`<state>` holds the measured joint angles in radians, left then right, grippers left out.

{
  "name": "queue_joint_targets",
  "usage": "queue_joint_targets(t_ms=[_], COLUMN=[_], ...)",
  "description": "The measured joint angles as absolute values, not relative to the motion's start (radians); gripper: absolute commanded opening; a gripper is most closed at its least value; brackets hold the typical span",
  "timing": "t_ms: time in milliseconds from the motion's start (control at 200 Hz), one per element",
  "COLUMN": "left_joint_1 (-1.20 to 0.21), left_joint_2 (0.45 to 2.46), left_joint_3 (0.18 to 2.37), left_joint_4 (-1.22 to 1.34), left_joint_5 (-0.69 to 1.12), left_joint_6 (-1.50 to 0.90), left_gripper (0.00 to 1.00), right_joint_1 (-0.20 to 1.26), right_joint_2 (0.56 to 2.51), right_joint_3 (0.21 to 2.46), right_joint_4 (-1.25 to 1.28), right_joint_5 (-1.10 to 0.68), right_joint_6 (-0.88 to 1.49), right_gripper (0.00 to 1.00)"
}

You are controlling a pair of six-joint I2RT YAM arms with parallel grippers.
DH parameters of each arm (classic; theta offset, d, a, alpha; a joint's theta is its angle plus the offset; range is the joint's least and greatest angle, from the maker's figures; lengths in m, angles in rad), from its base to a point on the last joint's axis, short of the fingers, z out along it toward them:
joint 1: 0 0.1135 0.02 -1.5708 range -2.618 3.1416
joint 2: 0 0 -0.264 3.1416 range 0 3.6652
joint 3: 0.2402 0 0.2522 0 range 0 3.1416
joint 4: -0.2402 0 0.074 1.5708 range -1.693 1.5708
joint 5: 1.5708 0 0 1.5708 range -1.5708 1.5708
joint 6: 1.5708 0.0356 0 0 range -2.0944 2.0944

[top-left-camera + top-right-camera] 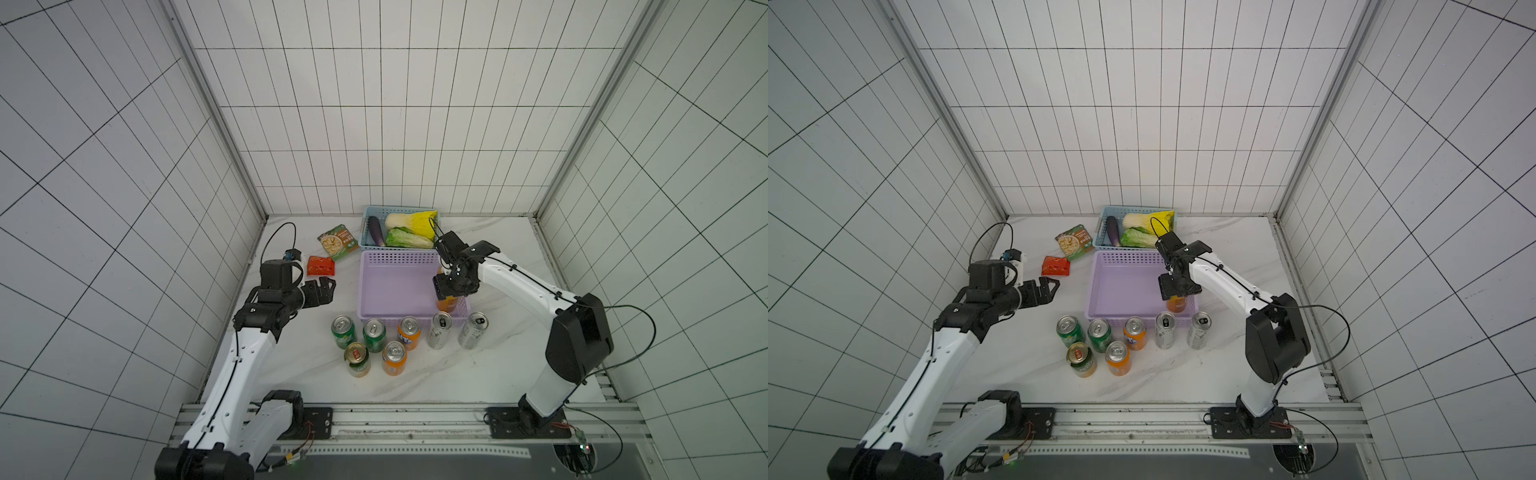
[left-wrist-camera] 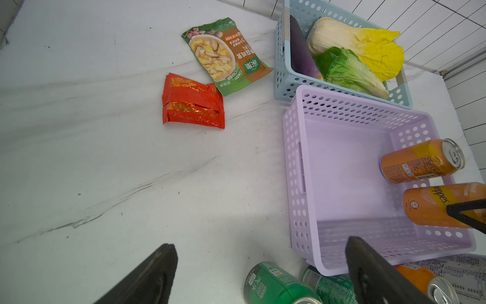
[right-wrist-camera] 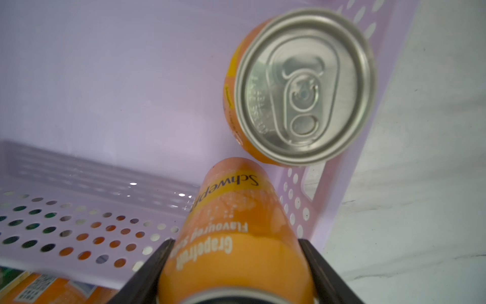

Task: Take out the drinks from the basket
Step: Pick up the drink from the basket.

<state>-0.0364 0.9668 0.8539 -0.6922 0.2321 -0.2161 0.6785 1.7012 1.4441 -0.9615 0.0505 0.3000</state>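
Note:
The lilac basket [image 1: 399, 258] [image 1: 1125, 259] stands mid-table. My right gripper [image 3: 236, 242] [image 1: 446, 291] reaches down into its near right corner and is shut on an orange can [image 3: 231, 223] [image 2: 436, 205], its jaws pressed on both sides. A second orange can [image 3: 302, 86] [image 2: 420, 160] stands upright in the basket just behind it. Several cans stand on the table in front of the basket, among them a green one [image 1: 343, 330], a slim silver one [image 1: 439, 330] and an orange one [image 1: 394, 357]. My left gripper [image 1: 328, 291] [image 2: 260, 244] hovers open and empty, left of the basket.
A light blue basket [image 1: 368, 216] with vegetables touches the lilac basket's far side. A green snack packet [image 1: 338, 243] and a red packet [image 1: 321, 266] lie on the table at the back left. Tiled walls close in the table's sides and back.

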Motion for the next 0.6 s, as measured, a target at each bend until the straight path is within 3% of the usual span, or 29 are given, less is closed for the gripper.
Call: queue_joint_targets(t_ms=[600], left_joint_1=[-0.036], left_joint_2=[0.972], left_joint_3=[0.854], left_joint_4=[-0.693], left_joint_5=[0.237], left_joint_6=[-0.210], left_gripper=[0.98], right_joint_1=[0.836], right_joint_2=[1.589], right_joint_3=[1.656], right_joint_4=[-1.148], right_joint_5=[0.065], right_joint_6=[0.298], right_gripper=[0.62])
